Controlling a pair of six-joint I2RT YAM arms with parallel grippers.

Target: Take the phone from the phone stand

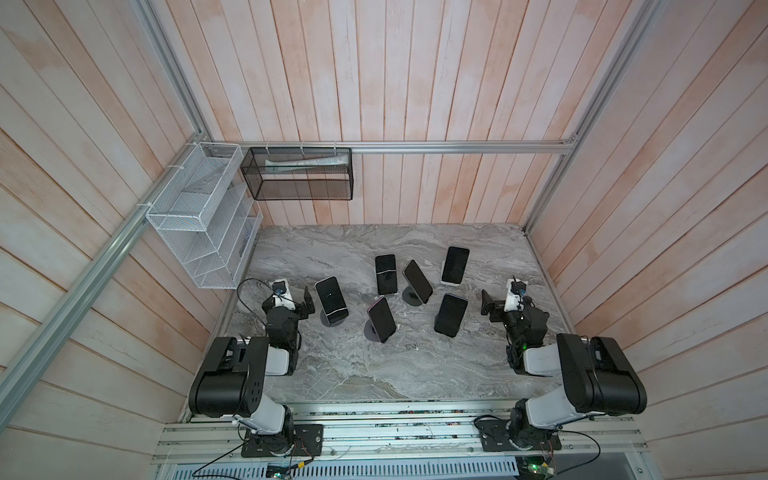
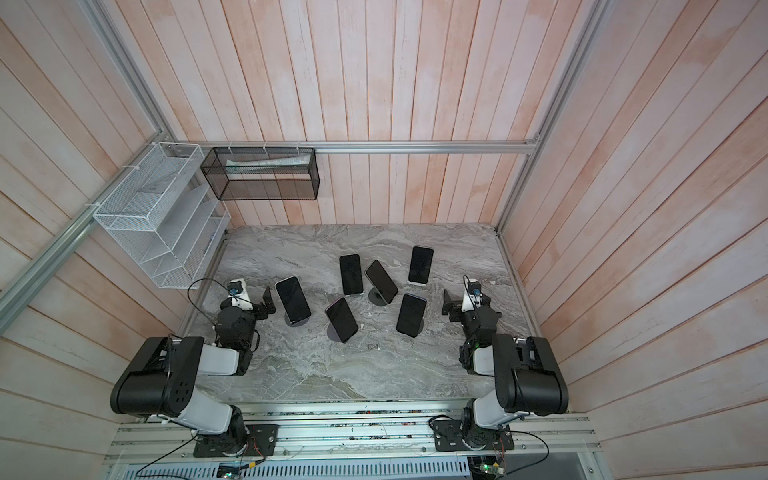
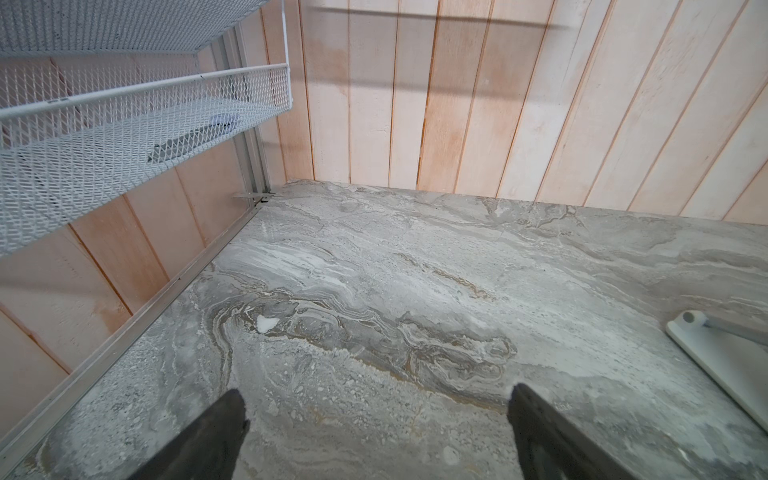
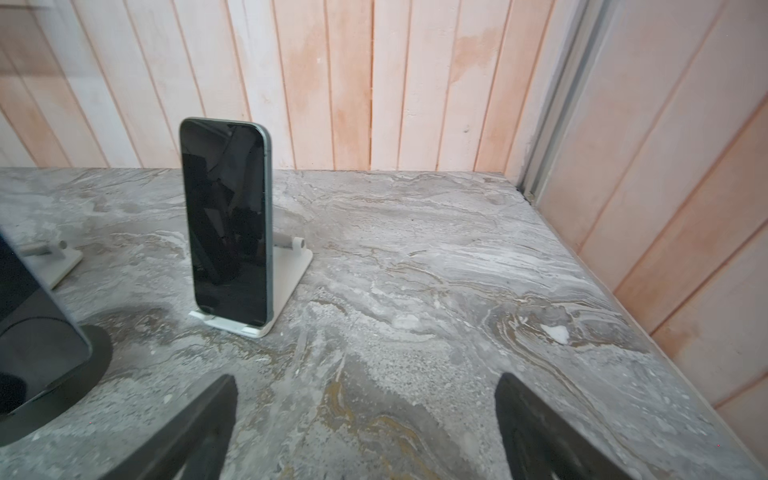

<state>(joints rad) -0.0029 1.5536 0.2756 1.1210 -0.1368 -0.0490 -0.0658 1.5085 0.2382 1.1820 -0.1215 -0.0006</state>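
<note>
End effectors, left [image 3: 377, 392] and right [image 4: 366, 379], wide open, empty.

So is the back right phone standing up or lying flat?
Standing up: the phone leans back against its white stand.

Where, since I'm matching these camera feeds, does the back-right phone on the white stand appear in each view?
In a top view: the phone, back right of the group.
In a top view: the phone, back right again.
Left wrist: not in it.
Right wrist: the phone left of centre, upright on its white stand.
Shared landmark: the marble table meeting the plank wall at the back.
</note>
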